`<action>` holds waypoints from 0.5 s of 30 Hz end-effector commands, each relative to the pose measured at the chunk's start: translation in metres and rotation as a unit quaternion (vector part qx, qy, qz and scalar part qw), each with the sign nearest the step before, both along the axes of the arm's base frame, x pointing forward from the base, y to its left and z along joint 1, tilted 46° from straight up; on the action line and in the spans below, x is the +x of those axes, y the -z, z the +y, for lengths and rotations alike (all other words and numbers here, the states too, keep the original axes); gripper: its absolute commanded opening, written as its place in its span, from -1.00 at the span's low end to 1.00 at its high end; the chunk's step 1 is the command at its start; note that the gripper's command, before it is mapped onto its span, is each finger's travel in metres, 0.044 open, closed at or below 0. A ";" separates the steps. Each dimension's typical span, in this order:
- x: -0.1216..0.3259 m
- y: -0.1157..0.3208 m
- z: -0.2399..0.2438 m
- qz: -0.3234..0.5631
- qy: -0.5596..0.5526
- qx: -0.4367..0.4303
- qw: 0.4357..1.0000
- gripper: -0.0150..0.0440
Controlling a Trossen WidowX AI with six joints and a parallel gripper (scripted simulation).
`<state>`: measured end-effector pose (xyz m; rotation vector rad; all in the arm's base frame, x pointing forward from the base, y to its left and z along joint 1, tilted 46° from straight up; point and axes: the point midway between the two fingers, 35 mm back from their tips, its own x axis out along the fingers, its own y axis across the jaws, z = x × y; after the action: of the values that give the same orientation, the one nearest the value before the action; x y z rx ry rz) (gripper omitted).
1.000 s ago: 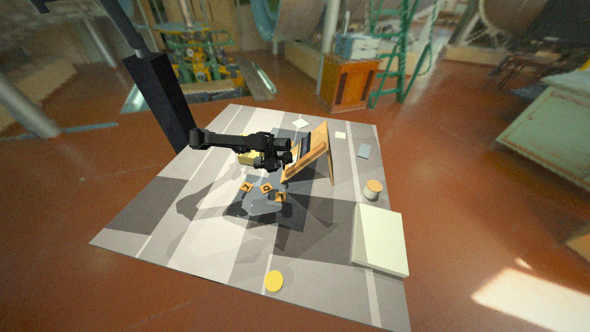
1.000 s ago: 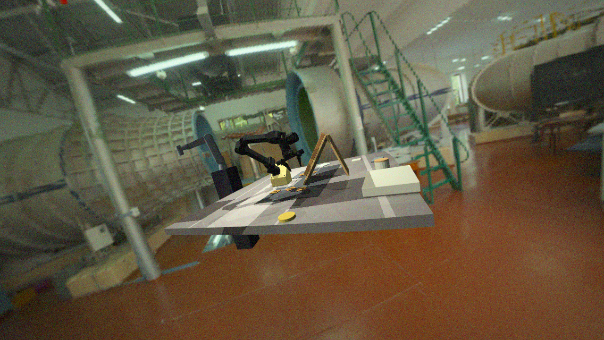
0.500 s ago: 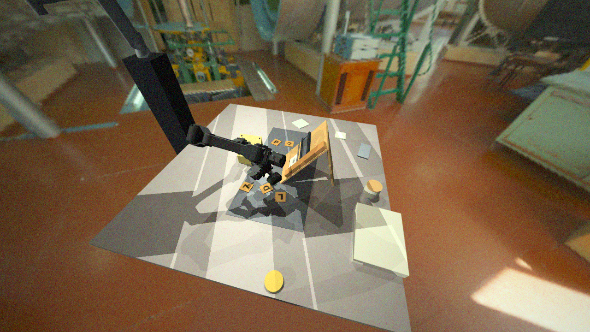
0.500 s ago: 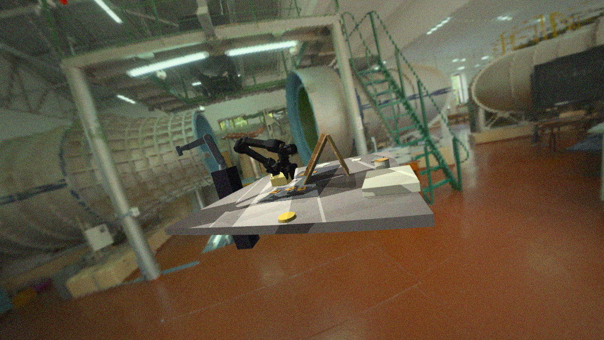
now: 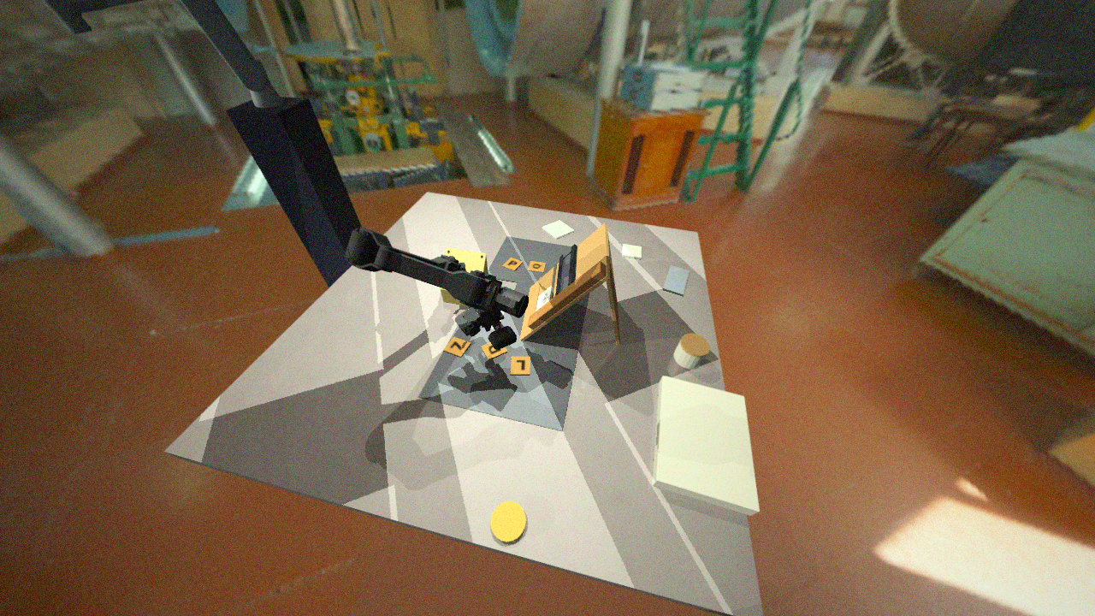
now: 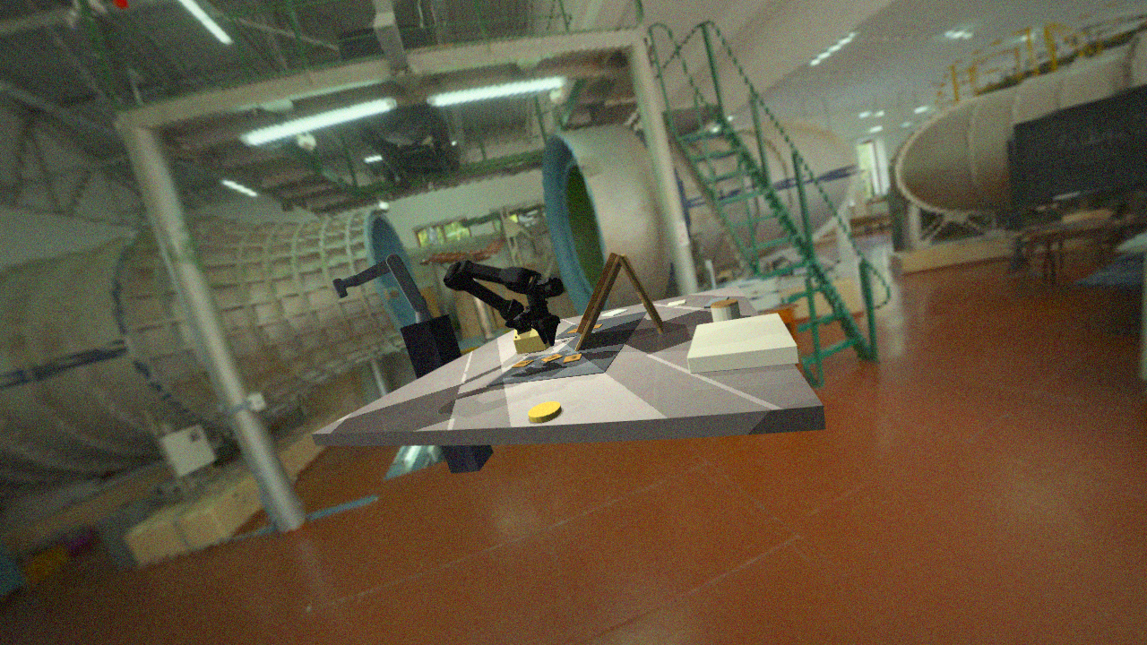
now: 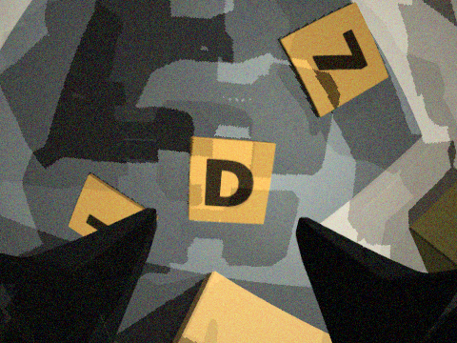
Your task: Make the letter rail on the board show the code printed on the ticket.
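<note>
My gripper (image 5: 485,332) (image 6: 548,339) (image 7: 228,223) is open and empty, low over the D tile (image 5: 494,351) (image 7: 228,148). In the wrist view that tile lies face up just ahead of and between the fingertips. A tile with a V-like mark (image 5: 458,346) (image 7: 352,90) and the L tile (image 5: 520,365) (image 7: 102,205) lie on either side; a finger partly covers the L tile in the wrist view. The P tile (image 5: 511,263) and a round-letter tile (image 5: 536,265) lie farther back. The dark letter rail (image 5: 567,264) is on the tilted board (image 5: 593,249) (image 6: 597,308), above the ticket (image 5: 544,296), whose print is unclear.
The board's wooden corner (image 7: 257,314) is close below the fingers in the wrist view. A yellow block (image 5: 465,260) (image 6: 529,342) (image 7: 438,229) stands beside the arm. A pale box (image 5: 704,444) (image 6: 741,345), a wooden-lidded jar (image 5: 691,351) and a yellow disc (image 5: 508,522) (image 6: 544,412) stand near the counter's edges.
</note>
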<state>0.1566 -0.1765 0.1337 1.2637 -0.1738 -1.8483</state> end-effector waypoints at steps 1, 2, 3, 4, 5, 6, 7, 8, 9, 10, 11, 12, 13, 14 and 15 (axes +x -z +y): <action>-0.002 0.008 -0.007 0.003 0.000 0.001 1.000 0.66; -0.002 0.011 -0.011 0.003 0.000 0.000 1.000 0.66; -0.003 0.015 -0.015 0.003 0.000 0.000 1.000 0.66; -0.004 0.019 -0.019 0.003 0.000 0.000 1.000 0.66; -0.005 0.021 -0.021 0.003 0.000 -0.001 1.000 0.66; -0.005 0.022 -0.022 0.003 0.000 -0.001 1.000 0.66; -0.005 0.022 -0.022 0.003 0.000 -0.001 1.000 0.66; -0.005 0.022 -0.021 0.003 0.000 -0.001 1.000 0.66; -0.005 0.022 -0.021 0.003 0.000 -0.001 1.000 0.66; -0.005 0.022 -0.021 0.003 0.000 -0.001 1.000 0.66; -0.005 0.022 -0.021 0.003 0.000 -0.001 1.000 0.66; -0.005 0.022 -0.021 0.003 0.000 -0.001 1.000 0.66; -0.005 0.022 -0.021 0.003 0.000 -0.001 1.000 0.66; -0.005 0.022 -0.021 0.003 0.000 -0.001 1.000 0.66; -0.005 0.022 -0.021 0.003 0.000 -0.001 1.000 0.66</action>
<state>0.1518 -0.1981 0.1144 1.2574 -0.1830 -1.8511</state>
